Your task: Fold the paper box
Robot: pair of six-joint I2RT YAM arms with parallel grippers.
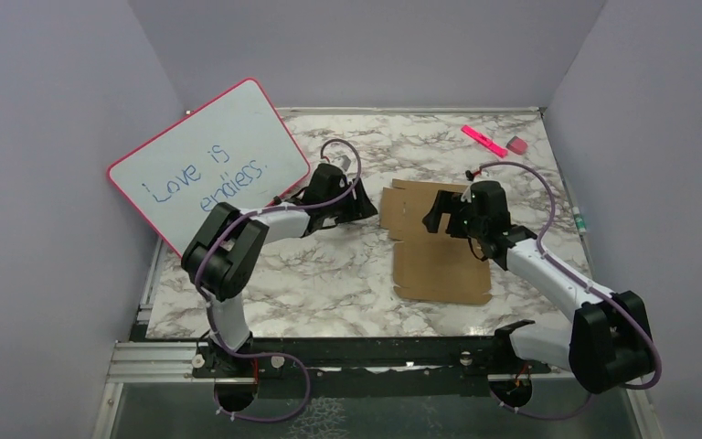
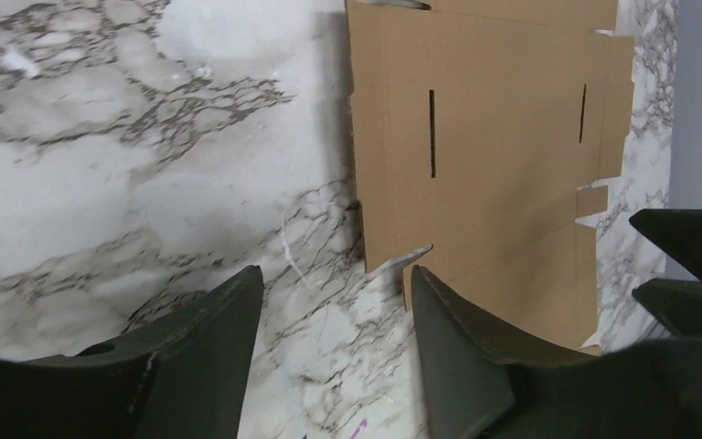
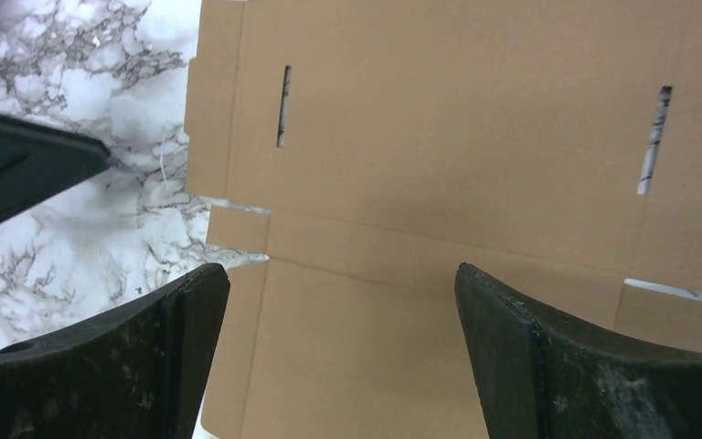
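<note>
Jaws of the right gripper (image 3: pixel 340 273) gaped above the flat brown cardboard paper box (image 1: pixel 439 265). Those of the left gripper (image 2: pixel 336 271) gaped beside its edge.

Both end effectors (image 2: pixel 336 274) (image 3: pixel 343 270) agape.

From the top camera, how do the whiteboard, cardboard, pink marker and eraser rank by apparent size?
Largest to smallest:
1. whiteboard
2. cardboard
3. pink marker
4. eraser
The marker and eraser both lie at the far edge, so they may look smaller than they are.
</note>
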